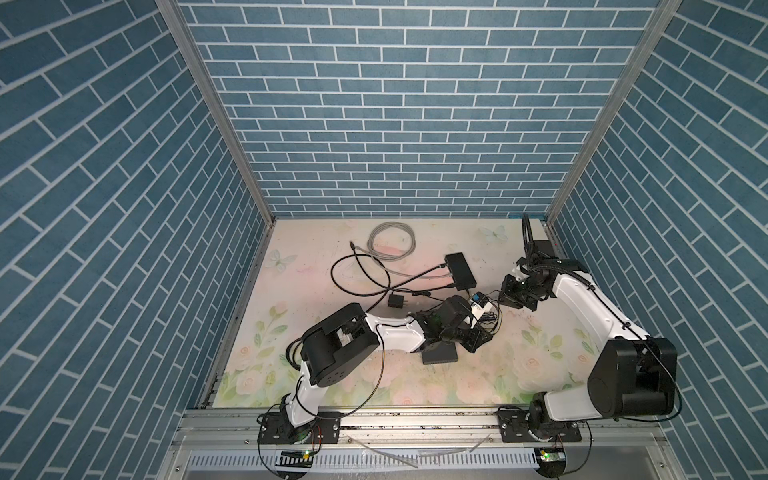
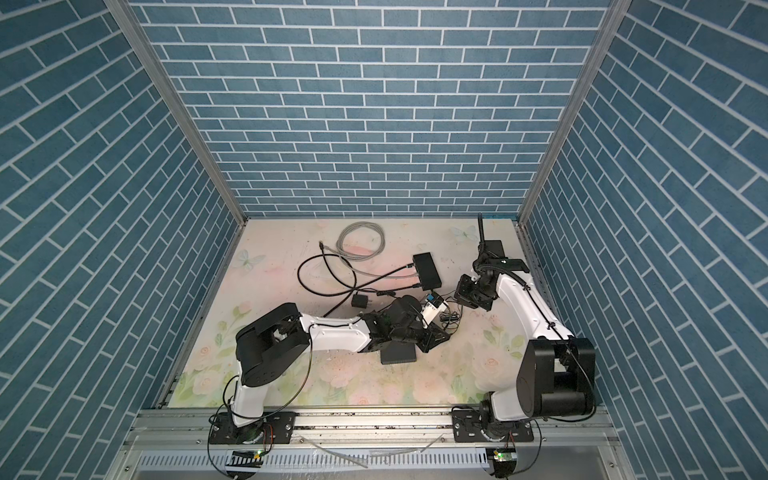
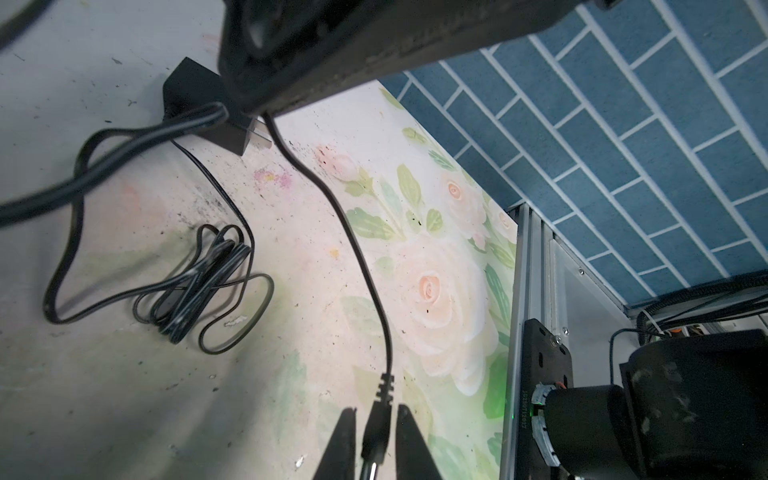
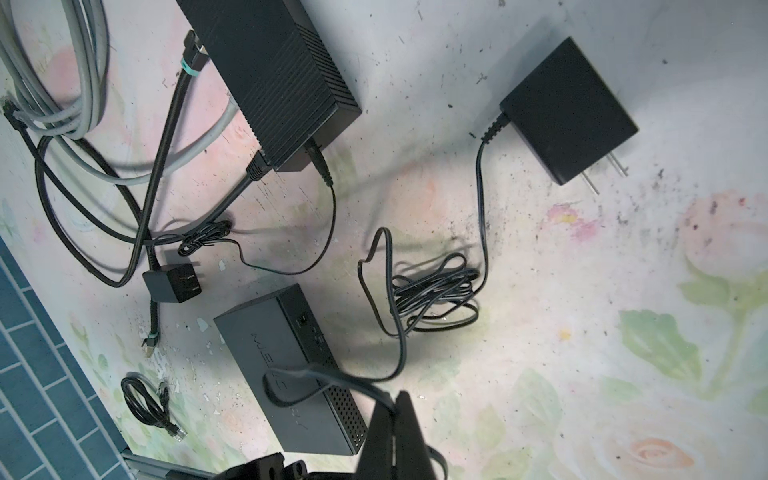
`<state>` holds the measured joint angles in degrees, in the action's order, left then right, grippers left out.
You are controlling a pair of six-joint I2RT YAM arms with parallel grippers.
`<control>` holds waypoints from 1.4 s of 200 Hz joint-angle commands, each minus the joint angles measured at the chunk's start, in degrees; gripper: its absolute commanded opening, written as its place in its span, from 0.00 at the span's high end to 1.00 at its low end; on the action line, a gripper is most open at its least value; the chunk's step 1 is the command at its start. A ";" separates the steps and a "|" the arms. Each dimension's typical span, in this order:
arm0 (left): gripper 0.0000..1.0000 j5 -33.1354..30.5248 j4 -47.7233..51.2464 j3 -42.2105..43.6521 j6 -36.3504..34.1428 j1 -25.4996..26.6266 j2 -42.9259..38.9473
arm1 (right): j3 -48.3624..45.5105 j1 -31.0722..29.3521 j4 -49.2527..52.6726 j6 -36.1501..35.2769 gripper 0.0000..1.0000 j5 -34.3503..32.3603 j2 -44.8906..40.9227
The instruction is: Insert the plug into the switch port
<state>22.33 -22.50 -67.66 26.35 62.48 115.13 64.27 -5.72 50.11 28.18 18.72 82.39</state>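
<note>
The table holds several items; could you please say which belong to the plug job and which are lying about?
Job: barrel plug in left tool, its power cable, large adapter, grey switch.
Lying about: black switch, grey coiled cable, small adapter, short black lead.

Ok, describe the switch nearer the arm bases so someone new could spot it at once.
On the floral table, look beside the left arm at its wrist, on the side toward the base rail. The switch is the flat grey box there; unlike the black box farther back, it shows no cables plugged in and has a perforated side.
</note>
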 commanded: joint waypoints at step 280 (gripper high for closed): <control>0.97 29.65 45.57 -17.73 -33.62 -25.48 -3.79 | -20.47 -3.36 -52.76 -51.93 0.64 37.53 -14.36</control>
<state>47.75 13.69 -81.28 -0.99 38.65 110.26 39.86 -8.38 1.63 -3.62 47.59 62.43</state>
